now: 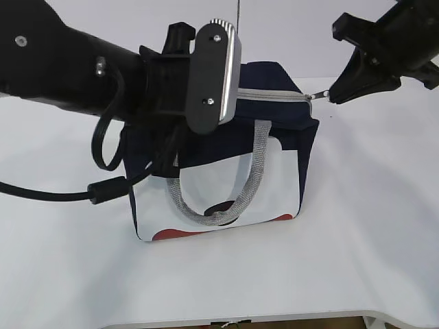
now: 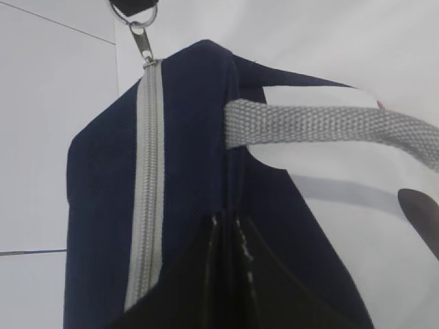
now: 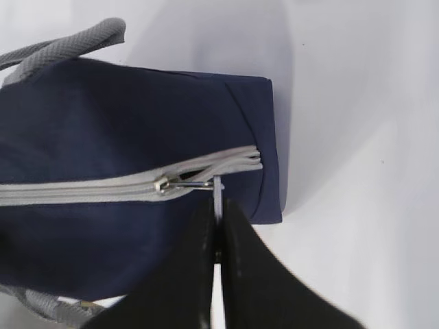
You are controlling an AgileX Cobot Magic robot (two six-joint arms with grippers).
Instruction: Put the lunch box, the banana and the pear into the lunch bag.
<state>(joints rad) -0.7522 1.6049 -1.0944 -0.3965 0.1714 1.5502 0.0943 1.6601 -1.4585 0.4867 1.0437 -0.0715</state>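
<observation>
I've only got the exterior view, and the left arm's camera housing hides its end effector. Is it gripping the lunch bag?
Observer: Yes. The left wrist view shows the left end effector shut, pinching a fold of the lunch bag on its navy top beside the zipper.
Operator: Does the right one really have the pull?
Observer: Yes. The right wrist view shows the right end effector shut on the ring pull at the bag's end.
Operator: Is the zipper open at all?
Observer: Barely. There is a short split past the slider; the rest is closed.

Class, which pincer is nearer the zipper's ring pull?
Right. The right pincer grips the ring pull; the left pincer pinches the lunch bag beside the zipper.
</observation>
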